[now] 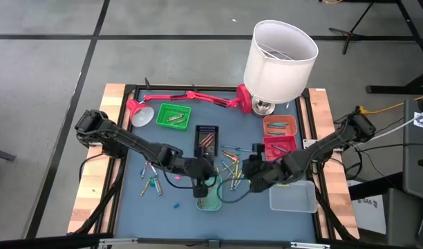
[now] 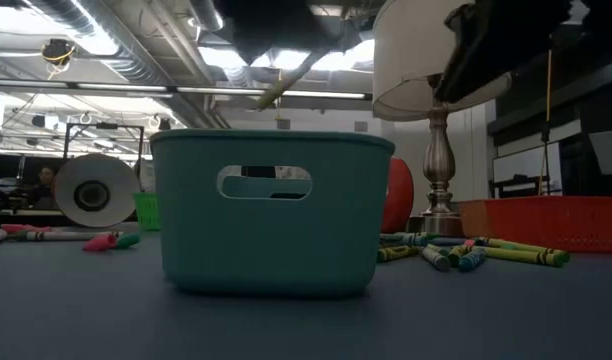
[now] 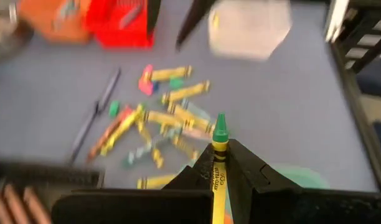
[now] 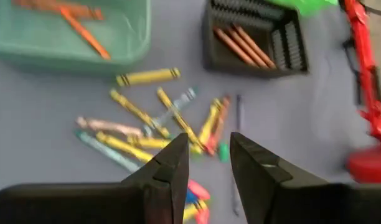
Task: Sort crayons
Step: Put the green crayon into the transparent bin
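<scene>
My left gripper hangs over the teal tray near the table's front and is shut on a green crayon in a yellow wrapper. My right gripper is open and empty, and in the right wrist view its fingers stand above the loose pile of crayons. That pile lies flat on the blue table in the middle. The teal tray holds orange crayons. A few more crayons lie to the left. My left gripper pinches the green crayon by its yellow wrapper between its two fingers. The crayon lies along the fingers, and its green tip sticks out past them. It is lifted clear of the table.
A green tray, a black tray with brown crayons, an orange tray, a red tray and a clear tray stand around the pile. A red desk lamp and a white-shaded lamp stand at the back.
</scene>
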Controlling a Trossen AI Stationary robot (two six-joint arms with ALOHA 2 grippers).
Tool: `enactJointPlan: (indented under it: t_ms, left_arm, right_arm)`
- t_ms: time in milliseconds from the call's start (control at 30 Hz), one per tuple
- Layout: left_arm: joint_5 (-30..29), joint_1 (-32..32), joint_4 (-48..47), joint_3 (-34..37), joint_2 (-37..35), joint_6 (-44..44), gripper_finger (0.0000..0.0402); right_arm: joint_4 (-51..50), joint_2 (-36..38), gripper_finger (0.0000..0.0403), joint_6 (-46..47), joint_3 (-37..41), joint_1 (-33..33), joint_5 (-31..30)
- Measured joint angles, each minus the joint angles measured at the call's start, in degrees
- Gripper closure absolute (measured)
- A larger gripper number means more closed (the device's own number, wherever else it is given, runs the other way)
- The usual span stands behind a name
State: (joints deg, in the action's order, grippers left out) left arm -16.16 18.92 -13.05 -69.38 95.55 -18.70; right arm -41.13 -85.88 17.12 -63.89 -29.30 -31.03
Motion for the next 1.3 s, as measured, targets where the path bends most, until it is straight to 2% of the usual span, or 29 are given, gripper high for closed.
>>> enactJointPlan:
  t_ms: [133, 267, 433, 700, 900, 1167, 1300]
  left_arm:
    - [-0.8, 0.0, 5.6, 0.0, 0.0, 4.0, 0.0395]
    - [-1.3, 0.0, 10.5, 0.0, 0.0, 7.3, 0.0395]
    - [-1.3, 0.0, 15.4, 0.0, 0.0, 8.9, 0.0395]
    - [-1.3, -0.2, 17.2, 0.0, 0.0, 8.9, 0.0395]
    - [-1.4, -0.2, 17.7, 0.0, 0.0, 8.9, 0.0395]
    - [-1.4, -0.1, 18.3, 0.0, -0.1, 8.9, 0.0395]
    - [-1.5, -0.2, 18.4, 0.0, -0.1, 8.8, 0.0395]
  right_arm:
    - [18.1, 4.7, 0.0288, -4.3, 8.5, 2.5, 6.4]
    - [38.8, 6.3, 0.0288, -7.4, 16.8, 4.6, 14.2]
    - [55.5, 5.3, 0.0288, -7.0, 22.8, 6.6, 16.6]
    - [67.9, 3.6, 0.0288, -7.1, 23.8, 7.7, 16.7]
    - [69.2, 3.3, 0.0288, -8.1, 23.8, 7.6, 16.9]
    - [70.0, 3.3, 0.0288, -8.4, 23.8, 7.6, 23.1]
    - [70.9, 3.3, 0.0288, -8.4, 23.8, 7.6, 24.1]
